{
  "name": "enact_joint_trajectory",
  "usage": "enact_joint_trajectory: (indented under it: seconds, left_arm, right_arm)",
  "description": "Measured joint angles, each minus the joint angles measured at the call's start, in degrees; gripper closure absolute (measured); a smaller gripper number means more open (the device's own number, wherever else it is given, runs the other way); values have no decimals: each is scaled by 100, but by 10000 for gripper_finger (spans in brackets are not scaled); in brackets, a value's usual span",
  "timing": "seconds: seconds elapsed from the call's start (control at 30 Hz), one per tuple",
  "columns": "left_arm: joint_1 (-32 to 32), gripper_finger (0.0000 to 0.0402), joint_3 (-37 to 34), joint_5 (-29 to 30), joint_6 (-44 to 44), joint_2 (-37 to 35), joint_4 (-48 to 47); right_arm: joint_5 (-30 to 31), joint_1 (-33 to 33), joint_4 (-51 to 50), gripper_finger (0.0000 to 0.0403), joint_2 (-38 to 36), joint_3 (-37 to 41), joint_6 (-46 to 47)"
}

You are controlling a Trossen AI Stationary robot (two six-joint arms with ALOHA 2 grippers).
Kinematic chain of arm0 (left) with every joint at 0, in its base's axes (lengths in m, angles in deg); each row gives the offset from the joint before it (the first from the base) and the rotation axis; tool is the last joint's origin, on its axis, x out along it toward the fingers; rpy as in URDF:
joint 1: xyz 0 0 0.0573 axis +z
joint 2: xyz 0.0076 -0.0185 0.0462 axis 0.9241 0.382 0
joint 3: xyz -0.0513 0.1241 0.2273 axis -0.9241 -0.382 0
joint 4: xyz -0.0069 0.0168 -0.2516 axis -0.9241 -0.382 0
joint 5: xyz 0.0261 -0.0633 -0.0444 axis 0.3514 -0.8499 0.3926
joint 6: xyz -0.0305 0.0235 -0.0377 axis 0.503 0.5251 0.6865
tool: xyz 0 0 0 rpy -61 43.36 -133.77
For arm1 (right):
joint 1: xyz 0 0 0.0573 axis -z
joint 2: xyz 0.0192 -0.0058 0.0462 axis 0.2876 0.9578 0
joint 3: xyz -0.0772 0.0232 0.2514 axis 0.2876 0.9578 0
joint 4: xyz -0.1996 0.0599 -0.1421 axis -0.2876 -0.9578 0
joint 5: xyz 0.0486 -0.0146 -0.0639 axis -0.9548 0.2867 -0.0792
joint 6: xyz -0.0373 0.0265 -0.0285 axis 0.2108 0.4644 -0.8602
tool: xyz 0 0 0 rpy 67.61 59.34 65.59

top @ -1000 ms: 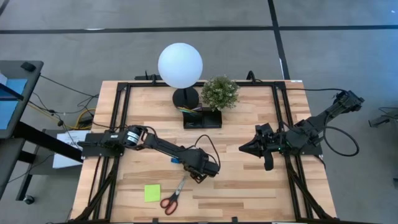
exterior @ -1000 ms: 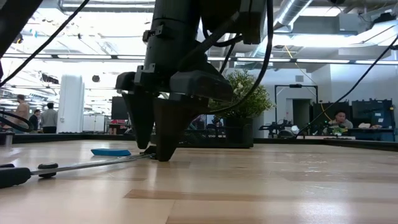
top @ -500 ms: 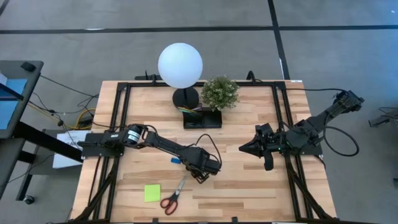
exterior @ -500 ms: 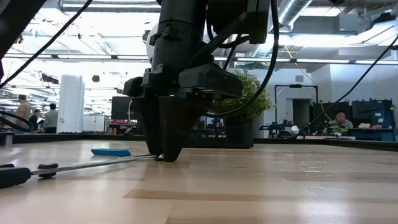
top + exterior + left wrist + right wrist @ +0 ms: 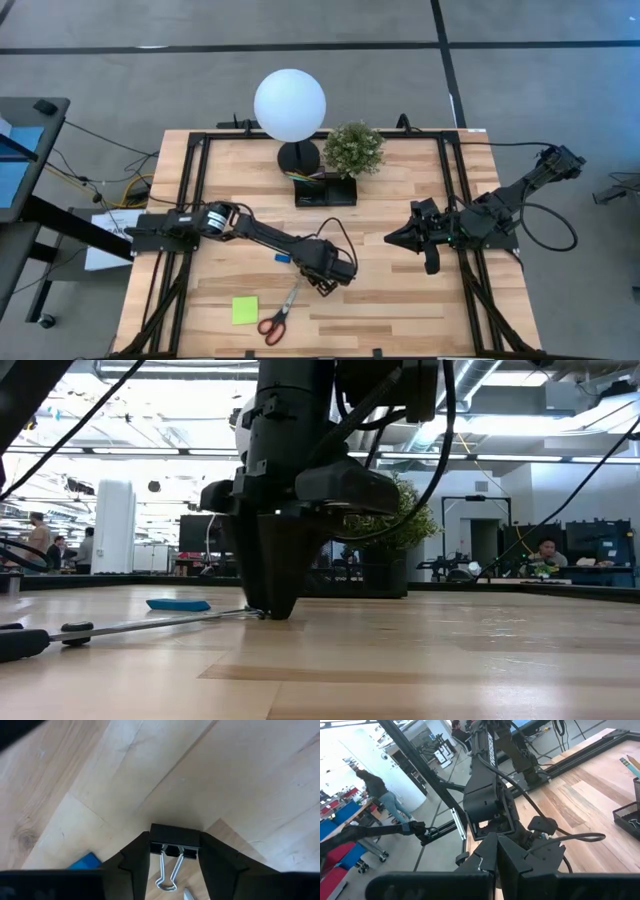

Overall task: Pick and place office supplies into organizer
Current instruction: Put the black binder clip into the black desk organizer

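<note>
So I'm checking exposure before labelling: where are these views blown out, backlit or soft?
High view: the lamp globe is near pure white. Low view: bright ceiling lights behind leave the left gripper a dark silhouette. Left wrist view: the binder clip is sharp, the fingers soft. Right wrist view: the room's upper left washes out.

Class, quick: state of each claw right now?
Left claw: closed on a black binder clip, at the table.
Right claw: closed, holding nothing.

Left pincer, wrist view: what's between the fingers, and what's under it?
A black binder clip sits clamped in the left pincer, its wire handles pointing back toward the camera. Bare wooden table lies beneath. The clip's underside is covered, so table contact can't be seen.
</note>
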Motion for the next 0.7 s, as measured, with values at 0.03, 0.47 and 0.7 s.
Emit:
enact_joint_trajectory:
  seconds: [0.03,0.47,0.7]
  left_arm:
    - [3,267,101,51,-43,11,-126]
    - [1081,276,1601,1491,-1045,34,-1544]
    - [1729,276,1685,1720,-2120,23,-1848]
  right_arm:
    - [0,0,0,402,0,0,0]
    - [0,0,92,402,1,0,2]
    - [2,0,94,402,2,0,2]
